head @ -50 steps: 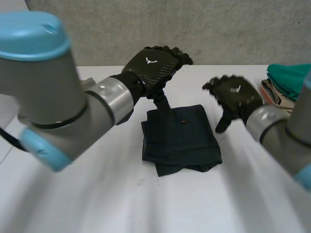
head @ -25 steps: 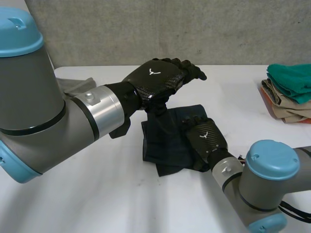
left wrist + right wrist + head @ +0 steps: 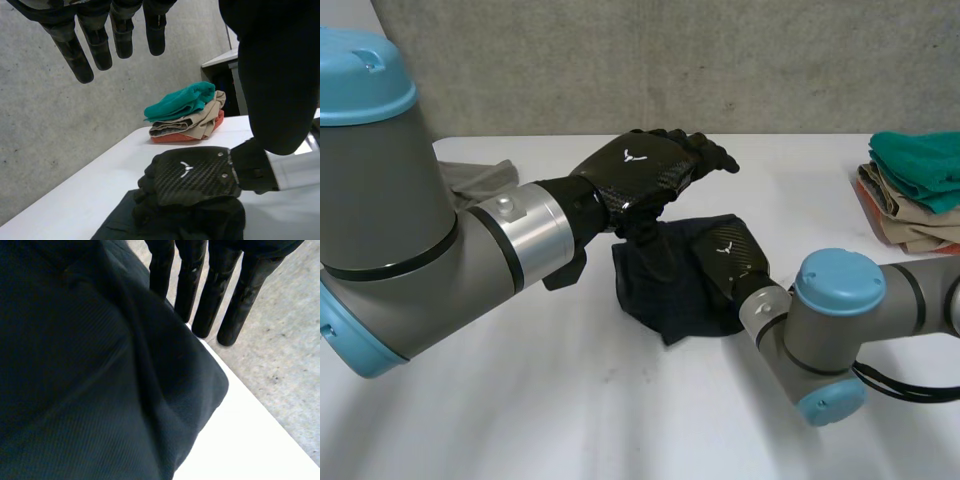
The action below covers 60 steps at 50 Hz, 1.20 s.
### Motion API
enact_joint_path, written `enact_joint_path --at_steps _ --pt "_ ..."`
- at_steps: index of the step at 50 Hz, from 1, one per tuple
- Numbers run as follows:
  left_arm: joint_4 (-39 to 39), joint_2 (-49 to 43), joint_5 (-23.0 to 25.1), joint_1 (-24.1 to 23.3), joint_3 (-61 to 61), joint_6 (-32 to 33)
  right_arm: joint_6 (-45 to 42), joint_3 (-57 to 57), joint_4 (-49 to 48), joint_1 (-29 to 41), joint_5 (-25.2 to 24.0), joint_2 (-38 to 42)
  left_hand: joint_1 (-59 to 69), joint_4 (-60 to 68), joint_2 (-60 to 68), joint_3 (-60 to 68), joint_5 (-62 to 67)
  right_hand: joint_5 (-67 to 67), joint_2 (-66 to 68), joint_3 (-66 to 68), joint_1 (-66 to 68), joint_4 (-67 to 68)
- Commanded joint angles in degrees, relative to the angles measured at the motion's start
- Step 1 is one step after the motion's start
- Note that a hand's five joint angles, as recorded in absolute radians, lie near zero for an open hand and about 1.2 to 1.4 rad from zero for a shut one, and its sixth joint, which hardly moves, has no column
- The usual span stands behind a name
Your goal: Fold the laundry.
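Right hand on the dark cloth (image 3: 660, 300), middle of the table (image 3: 620, 420).
Your left hand (image 3: 640, 170) hangs open above it; your right hand (image 3: 725, 260) tilts down, fingers bent.

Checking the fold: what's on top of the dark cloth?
The right hand lies on the dark cloth; the left hand hangs open above it. Cloth under that palm is hidden.

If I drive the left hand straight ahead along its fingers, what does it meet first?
Nothing close: the left hand hangs above the white table, fingers aimed towards its far right. The stack of folded clothes lies roughly that way, though depth is unclear.
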Motion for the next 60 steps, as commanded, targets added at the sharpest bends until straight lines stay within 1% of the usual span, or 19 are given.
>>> enact_joint_path --at_steps 1,8,11,12,15,16,20,23,27,31,34,36,40,44,51,56,60 --pt "0.0 0.1 0.0 0.0 -1.2 0.1 0.2 -6.8 6.4 -0.3 -1.9 3.9 -1.5 -0.6 -0.6 -1.0 -0.1 49.7 42.8 43.0 49.1 43.8" --pt "0.0 0.3 0.0 1.0 -1.3 0.1 0.0 -8.3 6.6 -1.0 -2.3 1.8 -1.5 -0.6 -0.6 -1.0 -0.1 49.8 42.9 43.1 49.2 43.9" --pt "0.0 0.6 0.0 1.4 -1.3 0.0 0.2 -9.8 6.5 -3.2 -2.6 0.5 -1.5 -0.6 -0.6 -1.0 -0.1 49.8 42.9 43.1 49.2 43.9" --pt "0.0 0.7 0.0 1.6 -1.4 0.0 0.0 -10.5 6.3 -4.9 -3.4 0.2 -1.5 -0.6 -0.6 -1.0 -0.1 49.8 42.9 43.1 49.2 43.9" --pt "0.0 0.9 0.0 1.9 -1.4 -0.1 -0.1 -12.5 5.7 -6.8 -5.9 -0.2 -1.5 -0.6 -0.6 -1.0 -0.1 49.8 42.9 43.1 49.2 43.9" --pt "0.0 0.9 0.0 2.4 -1.4 -0.1 0.0 -14.1 5.4 -7.7 -8.0 -0.2 -1.5 -0.6 -0.6 -1.0 -0.1 49.8 42.9 43.1 49.2 43.9" --pt "0.0 1.3 -0.1 2.9 -1.4 -0.2 0.4 -18.6 4.3 -10.5 -12.4 -0.6 -1.4 -0.4 -0.4 -0.9 0.1 49.8 42.9 43.1 49.2 43.9" --pt "0.0 1.3 -0.1 3.0 -1.4 -0.2 0.8 -22.0 2.9 -12.1 -13.6 -0.9 -1.4 -0.4 -0.4 -0.9 0.1 49.8 42.9 43.1 49.2 43.9" --pt "0.0 1.4 -0.1 3.1 -1.4 -0.3 1.0 -27.1 0.2 -15.1 -13.5 -1.1 -1.2 -0.3 -0.2 -0.7 0.3 49.8 42.9 43.1 49.2 43.9" --pt "0.0 1.4 -0.1 3.0 -1.5 -0.3 3.8 -32.0 -0.7 -19.2 -14.0 -1.4 -1.2 -0.3 -0.2 -0.7 0.3 49.8 42.9 43.1 49.2 43.9" --pt "0.0 1.5 -0.1 3.0 -1.5 -0.3 8.4 -35.8 -0.8 -23.6 -14.2 -1.2 -1.2 -0.3 -0.2 -0.7 0.3 49.8 42.9 43.1 49.2 43.9" --pt "0.0 1.5 -0.1 2.9 -1.4 -0.2 11.9 -38.4 -0.8 -26.7 -15.2 -0.8 -1.2 -0.3 -0.2 -0.7 0.3 49.8 42.9 43.1 49.2 43.9" --pt "0.0 1.5 -0.1 2.9 -1.4 -0.2 14.6 -42.8 -1.4 -30.8 -16.7 1.0 -1.2 -0.3 -0.2 -0.7 0.3 49.8 42.9 43.1 49.2 43.9" --pt "0.1 1.5 -0.1 2.7 -1.3 -0.2 14.6 -46.4 -1.6 -34.8 -17.5 4.5 -1.2 -0.3 -0.2 -0.7 0.3 49.8 42.9 43.1 49.2 43.9" --pt "0.1 1.5 -0.1 2.5 -1.3 -0.3 14.6 -46.8 -2.1 -40.1 -17.6 9.3 -1.2 -0.3 -0.2 -0.7 0.3 49.8 42.9 43.1 49.2 43.9" --pt "0.1 1.2 -0.2 2.3 -1.4 -0.3 14.5 -44.9 -2.5 -42.4 -17.7 11.0 -1.2 -0.3 -0.2 -0.7 0.3 49.8 42.9 43.1 49.2 43.9" --pt "0.1 1.0 -0.1 2.0 -1.4 -0.3 14.2 -41.8 -3.6 -44.1 -17.7 10.5 -1.0 -0.1 -0.1 -0.5 0.4 49.8 42.9 43.1 49.2 43.9"
